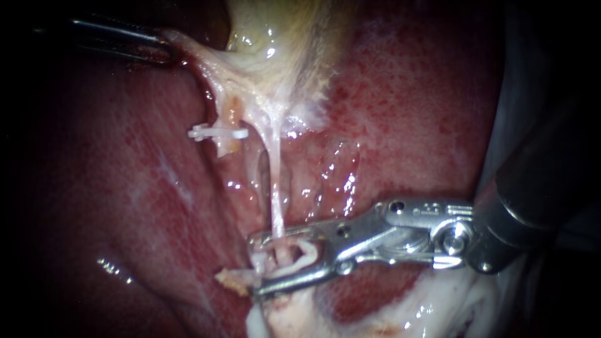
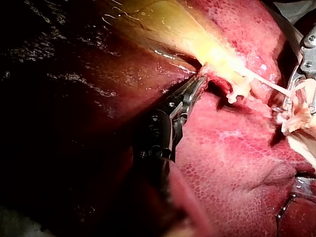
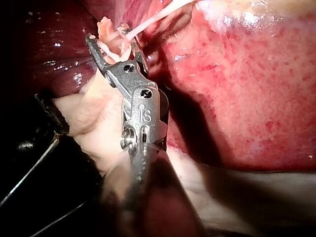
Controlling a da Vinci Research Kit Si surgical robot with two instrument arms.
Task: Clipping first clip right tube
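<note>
Right tube (image 1: 276,194), mid-frame, sits inside the unclosed clip (image 1: 303,253) held in the right instrument's (image 1: 255,264) half-spread hand, lower centre; left instrument (image 1: 164,45) pinches gallbladder (image 1: 275,37), upper left; squeezing apparently remains.

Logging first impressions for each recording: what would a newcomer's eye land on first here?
The bright metal right instrument, low in the endoscope view, its pincer holding a loaded clip around the thin right tube. Next, a placed clip across the left tube, and the left instrument gripping pale tissue taut at the upper left.
</note>
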